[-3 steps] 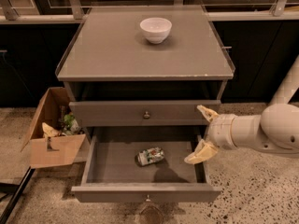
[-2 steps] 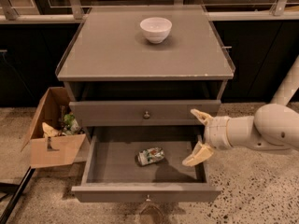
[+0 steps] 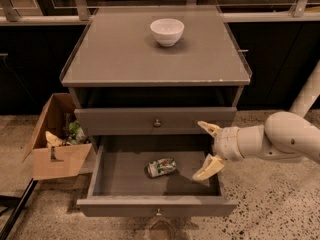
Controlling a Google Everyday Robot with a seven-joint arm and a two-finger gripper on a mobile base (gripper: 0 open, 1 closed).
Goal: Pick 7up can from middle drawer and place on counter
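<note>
The 7up can [image 3: 161,167] lies on its side on the dark floor of the open middle drawer [image 3: 120,179], near its centre. My gripper [image 3: 206,150] hangs over the drawer's right part, to the right of the can and apart from it. Its two pale fingers are spread wide, one up by the drawer above, one low over the drawer floor. It holds nothing. The counter [image 3: 125,54] is the flat grey cabinet top above, with a white bowl [image 3: 167,31] on its far middle.
The closed upper drawer [image 3: 156,121] with a round knob sits just above the open one. An open cardboard box [image 3: 56,139] with scraps stands on the floor at the left. The floor is speckled stone. My white arm [image 3: 285,136] reaches in from the right.
My gripper has moved left, further in over the drawer and closer to the can. The can and the drawer have not moved.
</note>
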